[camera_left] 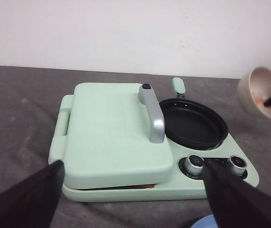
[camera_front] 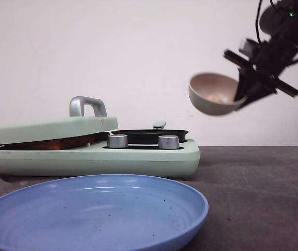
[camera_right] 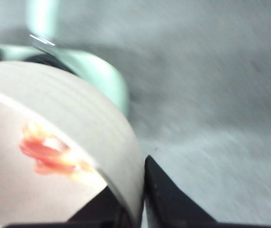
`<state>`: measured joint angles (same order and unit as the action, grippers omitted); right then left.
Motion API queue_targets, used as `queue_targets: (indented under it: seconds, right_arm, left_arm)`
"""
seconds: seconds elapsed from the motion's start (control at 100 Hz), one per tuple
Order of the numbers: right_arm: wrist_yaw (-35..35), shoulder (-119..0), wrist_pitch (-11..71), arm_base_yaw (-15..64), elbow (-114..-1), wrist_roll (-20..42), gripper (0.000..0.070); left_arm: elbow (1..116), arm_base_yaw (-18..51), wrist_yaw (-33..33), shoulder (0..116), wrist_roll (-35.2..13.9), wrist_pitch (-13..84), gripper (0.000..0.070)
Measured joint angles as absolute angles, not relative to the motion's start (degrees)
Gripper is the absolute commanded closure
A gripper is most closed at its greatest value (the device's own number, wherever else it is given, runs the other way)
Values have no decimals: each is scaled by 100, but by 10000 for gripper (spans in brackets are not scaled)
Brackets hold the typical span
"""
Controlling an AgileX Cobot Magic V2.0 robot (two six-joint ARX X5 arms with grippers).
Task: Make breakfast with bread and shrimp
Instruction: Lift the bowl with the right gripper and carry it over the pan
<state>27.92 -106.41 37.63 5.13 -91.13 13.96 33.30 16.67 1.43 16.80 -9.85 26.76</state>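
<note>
Bread (camera_front: 55, 144) sits under the shut press lid (camera_left: 111, 128). Right gripper (camera_front: 248, 91) pinches the bowl (camera_front: 211, 94) rim, shrimp (camera_right: 50, 152) inside, airborne right of the empty frying pan (camera_left: 192, 123). Left gripper (camera_left: 135, 199) wide, empty. Shrimp transfer pending.

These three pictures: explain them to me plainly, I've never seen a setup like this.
It is a two-armed robot at a table. The front view looks forward from the robot; the other two come from cameras on its wrists. On the dark table sit a mint-green breakfast maker with its lid down, a black pan on its right side, and an empty blue plate nearest the camera. The right tool holds a beige bowl in the air, tilted, with shrimp inside. The left tool is open and holds nothing.
</note>
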Motion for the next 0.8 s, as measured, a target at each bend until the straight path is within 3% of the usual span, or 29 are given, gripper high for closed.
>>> queue_targets:
  seconds: [0.36, 0.59, 0.8]
  right_arm:
    - [2545, -10634, 3155, 1214, -9677, 1525, 700]
    - [1470, -10634, 2276, 1831, -9677, 1245, 700]
    - [-36, -10634, 1964, 2366, -9677, 283, 700]
  left_arm:
    - [3330, 1667, 143, 1680, -985, 2676, 185]
    - [3330, 1667, 143, 1680, -989, 2676, 185]
    - [3330, 1667, 143, 1680, -1000, 2681, 185]
